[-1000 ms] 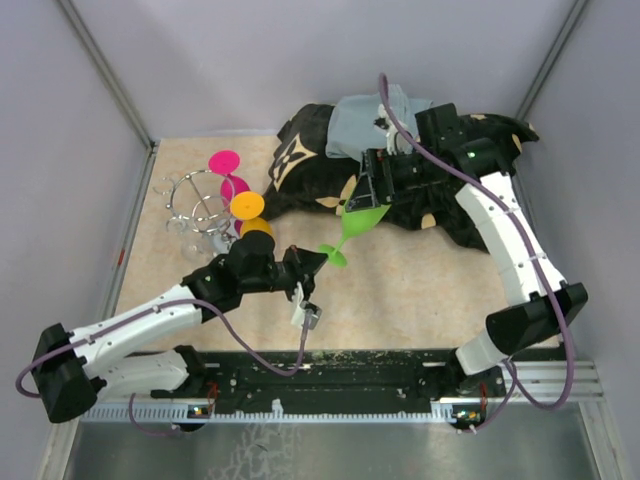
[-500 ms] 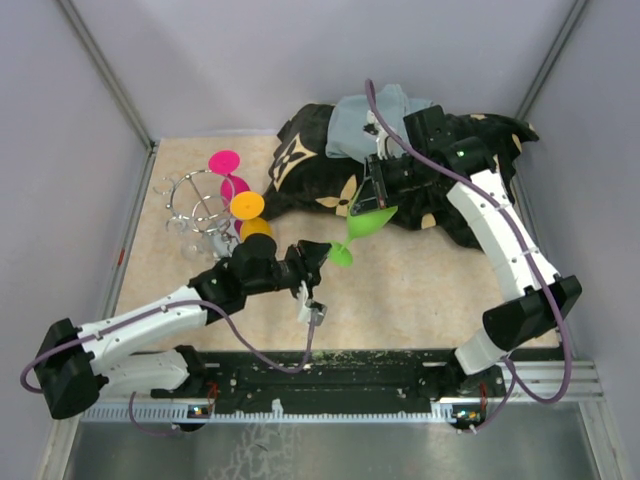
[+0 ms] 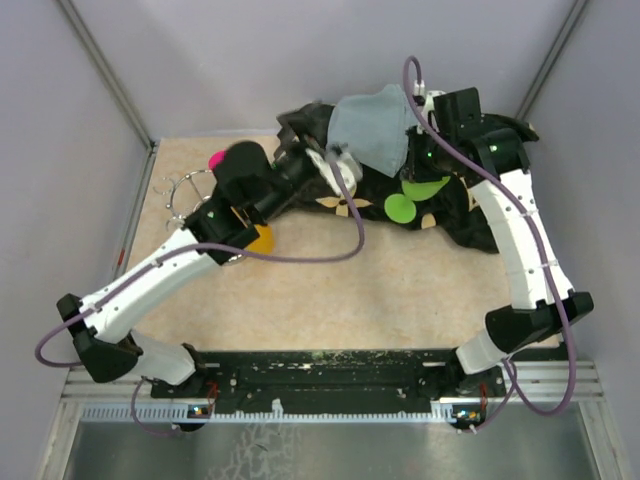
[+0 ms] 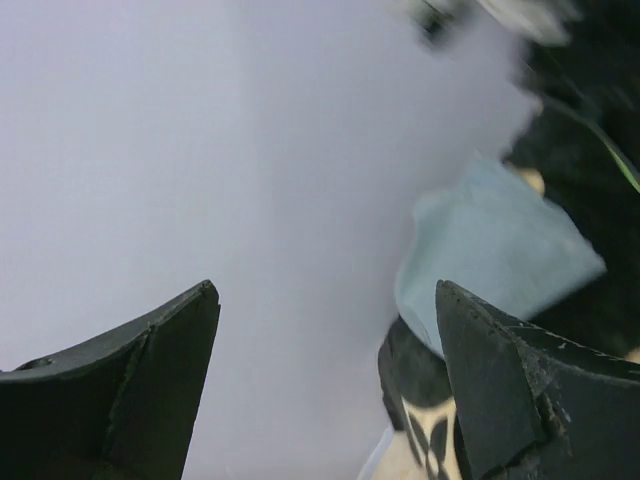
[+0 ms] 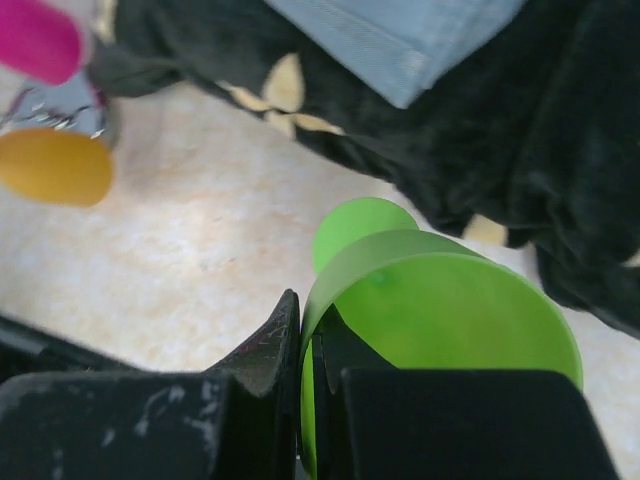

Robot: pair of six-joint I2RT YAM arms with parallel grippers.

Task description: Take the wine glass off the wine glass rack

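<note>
**A:** At the far right edge of the surface [image 3: 380,290], over the black cloth [image 3: 470,215]: my right gripper [image 5: 308,335] is clamped on the green wine glass [image 5: 440,310], pinching the bowl rim.

**B:** Axis? Dist. to rack?

**A:** Tilted, foot pointing near-left. It's well apart from the rack [image 3: 183,188] at the far-left corner. My left gripper [image 4: 322,290] is nearer the rack, jaws wide apart, holding nothing.
</note>
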